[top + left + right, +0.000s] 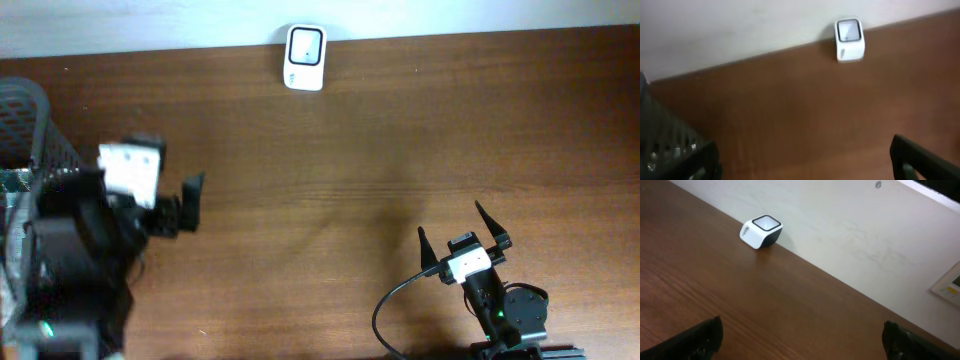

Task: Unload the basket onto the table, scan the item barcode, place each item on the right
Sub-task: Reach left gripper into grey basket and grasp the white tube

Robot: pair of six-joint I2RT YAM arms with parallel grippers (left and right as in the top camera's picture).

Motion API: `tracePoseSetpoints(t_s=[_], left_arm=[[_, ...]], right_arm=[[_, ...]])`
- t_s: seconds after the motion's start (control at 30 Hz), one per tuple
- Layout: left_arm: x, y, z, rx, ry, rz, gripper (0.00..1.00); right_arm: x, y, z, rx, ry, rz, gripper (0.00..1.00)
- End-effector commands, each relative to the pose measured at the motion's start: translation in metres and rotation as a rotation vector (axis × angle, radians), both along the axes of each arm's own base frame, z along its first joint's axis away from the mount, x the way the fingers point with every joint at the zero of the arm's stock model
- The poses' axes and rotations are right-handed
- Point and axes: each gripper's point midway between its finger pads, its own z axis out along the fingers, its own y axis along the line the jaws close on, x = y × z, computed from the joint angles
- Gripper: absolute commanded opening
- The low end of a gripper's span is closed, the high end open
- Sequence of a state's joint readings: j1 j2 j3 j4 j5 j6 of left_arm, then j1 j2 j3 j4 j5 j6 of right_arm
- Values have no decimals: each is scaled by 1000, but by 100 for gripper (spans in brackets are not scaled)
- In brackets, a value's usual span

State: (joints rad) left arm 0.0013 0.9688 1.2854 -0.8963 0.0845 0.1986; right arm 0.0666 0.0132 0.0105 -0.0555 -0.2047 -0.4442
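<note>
A white barcode scanner [304, 57] [849, 39] [761, 231] stands at the table's far edge against the pale wall, its window facing up. The item is not in view as a distinct thing, and neither gripper holds anything. At the left, beside a grey mesh basket [25, 130] [670, 145], my left gripper [178, 182] [805, 165] is open and points across bare wood toward the scanner. Near the front right, my right gripper [450, 220] [802, 340] is open too. Its black fingers [702, 337] are spread wide over the wooden tabletop, far from the scanner.
Something green and white shows at the basket's left edge [10, 182], too cut off to name. A black cable [385, 310] loops by the right arm's base. A framed sheet [950, 285] hangs on the wall at the right.
</note>
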Motion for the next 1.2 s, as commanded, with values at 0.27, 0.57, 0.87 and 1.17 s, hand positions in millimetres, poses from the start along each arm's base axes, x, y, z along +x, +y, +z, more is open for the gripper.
tracePoseSetpoints(t_s=[0.27,0.57,0.87,1.17], left_arm=[[69,-1,34,-73,151,14,100],[15,185,80,-193,-13,887,99],[-46,300,0,-213,215,1248,99],[-66,331,-141,-27,615,1090,93]], right_arm=[[-1,2,-2,7,7,10,98],[-1,2,-2,7,7,10,98],[-1,2,-2,7,7,10,98],[-1,2,-2,7,7,10,98]])
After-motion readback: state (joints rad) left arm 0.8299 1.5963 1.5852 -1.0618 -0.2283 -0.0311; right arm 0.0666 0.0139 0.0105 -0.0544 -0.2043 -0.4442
